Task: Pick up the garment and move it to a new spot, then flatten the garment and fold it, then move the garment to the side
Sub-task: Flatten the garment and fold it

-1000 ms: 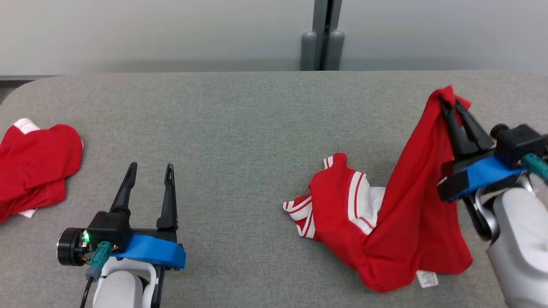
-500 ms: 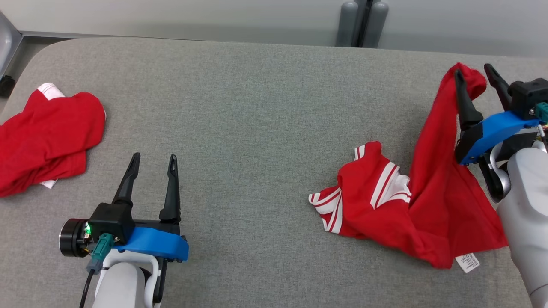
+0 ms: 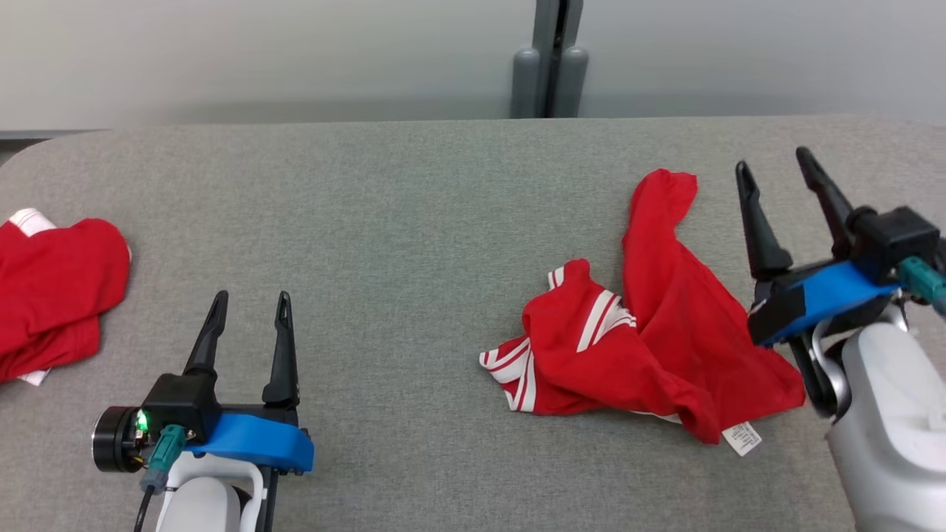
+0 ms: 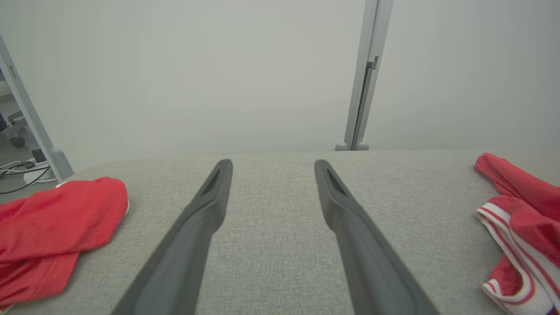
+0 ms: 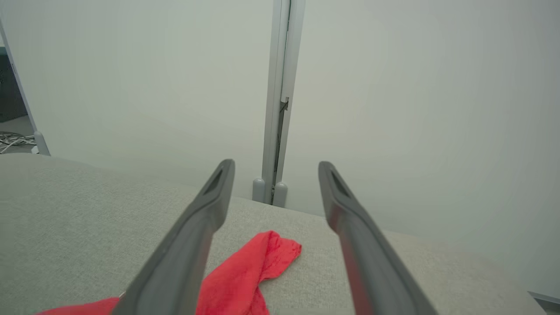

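A red garment [image 3: 650,347] with white striped trim lies crumpled on the right part of the grey table [image 3: 414,222], a white label showing at its near edge. Its far corner stretches out flat toward the back. Just right of that corner and above the cloth, my right gripper [image 3: 772,159] is open with nothing between its fingers. The right wrist view has the red corner [image 5: 249,271] lying under the open right gripper [image 5: 276,162]. At the lower left my left gripper [image 3: 251,295] is open and empty over bare table. The left wrist view places the garment [image 4: 520,210] at the far right, beyond the left gripper [image 4: 273,162].
Another red garment [image 3: 59,288] lies bunched at the table's left edge, also in the left wrist view [image 4: 57,218]. A grey post [image 3: 548,66] stands against the pale wall behind the table. Bare grey cloth stretches between the two garments.
My right gripper has opened and let go of the garment's raised corner, which has dropped onto the table. The head camera shifted between frames. The left gripper stayed open and still.
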`<state>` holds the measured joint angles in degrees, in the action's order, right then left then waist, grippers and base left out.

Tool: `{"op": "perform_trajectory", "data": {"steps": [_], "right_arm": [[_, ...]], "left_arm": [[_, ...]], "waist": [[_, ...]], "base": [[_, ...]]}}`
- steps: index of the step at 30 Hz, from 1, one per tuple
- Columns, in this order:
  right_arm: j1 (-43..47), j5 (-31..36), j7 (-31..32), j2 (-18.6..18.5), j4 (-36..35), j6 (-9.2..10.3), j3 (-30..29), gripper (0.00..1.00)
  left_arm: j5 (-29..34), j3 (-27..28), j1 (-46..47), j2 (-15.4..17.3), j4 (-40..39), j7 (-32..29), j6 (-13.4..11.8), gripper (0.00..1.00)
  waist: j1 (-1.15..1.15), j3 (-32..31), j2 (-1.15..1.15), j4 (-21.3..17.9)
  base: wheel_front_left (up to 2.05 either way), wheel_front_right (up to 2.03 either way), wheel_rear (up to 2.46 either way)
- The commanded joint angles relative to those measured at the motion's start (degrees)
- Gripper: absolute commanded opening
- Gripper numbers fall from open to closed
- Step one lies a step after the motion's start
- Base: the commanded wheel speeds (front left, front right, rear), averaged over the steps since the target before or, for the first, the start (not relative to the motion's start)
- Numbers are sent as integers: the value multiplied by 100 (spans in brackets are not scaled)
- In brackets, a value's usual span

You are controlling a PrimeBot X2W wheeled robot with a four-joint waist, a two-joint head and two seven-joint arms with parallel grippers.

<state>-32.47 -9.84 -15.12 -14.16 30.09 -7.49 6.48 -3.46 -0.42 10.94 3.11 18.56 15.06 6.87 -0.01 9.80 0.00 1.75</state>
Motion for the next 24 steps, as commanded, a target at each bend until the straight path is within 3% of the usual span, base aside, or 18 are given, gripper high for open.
{"op": "perform_trajectory", "data": {"steps": [1, 13, 24], "right_arm": [[213, -48, -5, 50, -137, -1, -1, 100], [2167, 89, -5, 705, -1493, -1, -436, 100], [2975, 248, -5, 1068, -1673, -1, -692, 100]], "left_arm": [[18, 39, -65, 25, 4, 18, -6, 100], [55, 128, -276, 80, -9, 18, 14, 100], [48, 131, -335, 55, 23, 18, 24, 100]], "waist": [[1, -123, 0, -145], [1, -288, 0, -471], [1, -418, 0, -459]], "base": [[0, 0, 0], [0, 0, 0], [0, 0, 0]]}}
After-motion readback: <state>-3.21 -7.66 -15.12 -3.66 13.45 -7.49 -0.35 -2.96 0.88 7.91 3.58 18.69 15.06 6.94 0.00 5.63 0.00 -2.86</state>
